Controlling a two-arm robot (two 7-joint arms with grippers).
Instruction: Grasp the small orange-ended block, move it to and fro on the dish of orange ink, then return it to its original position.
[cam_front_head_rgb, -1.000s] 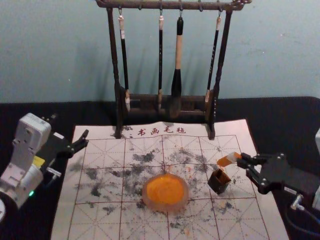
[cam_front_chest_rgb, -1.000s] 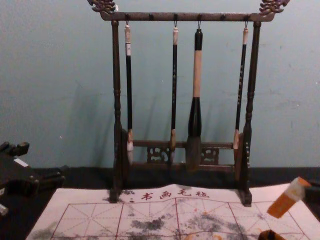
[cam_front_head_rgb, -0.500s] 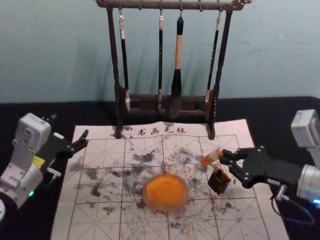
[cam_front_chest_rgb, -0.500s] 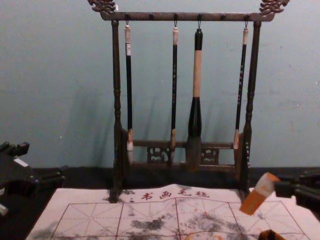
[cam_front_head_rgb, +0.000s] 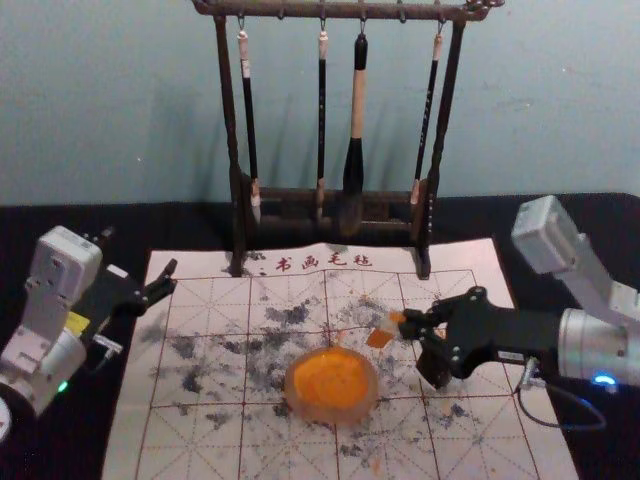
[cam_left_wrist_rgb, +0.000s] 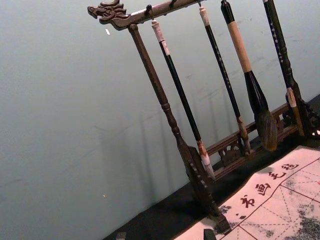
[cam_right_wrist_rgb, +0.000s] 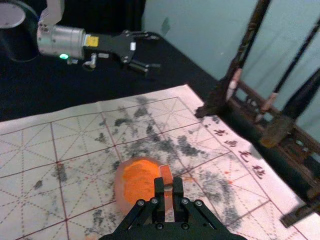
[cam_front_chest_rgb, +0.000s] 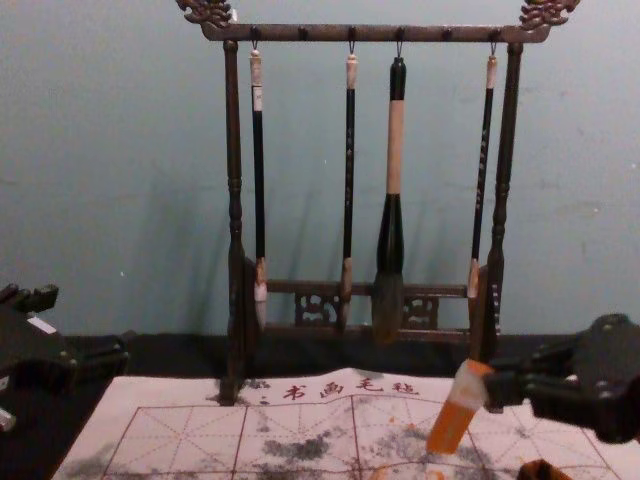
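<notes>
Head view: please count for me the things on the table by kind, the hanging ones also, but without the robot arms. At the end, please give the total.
Hanging brushes: 4
Brush rack: 1
Writing mat: 1
Orange ink dish: 1
Orange-ended block: 1
Small dark container: 1
Total: 9
</notes>
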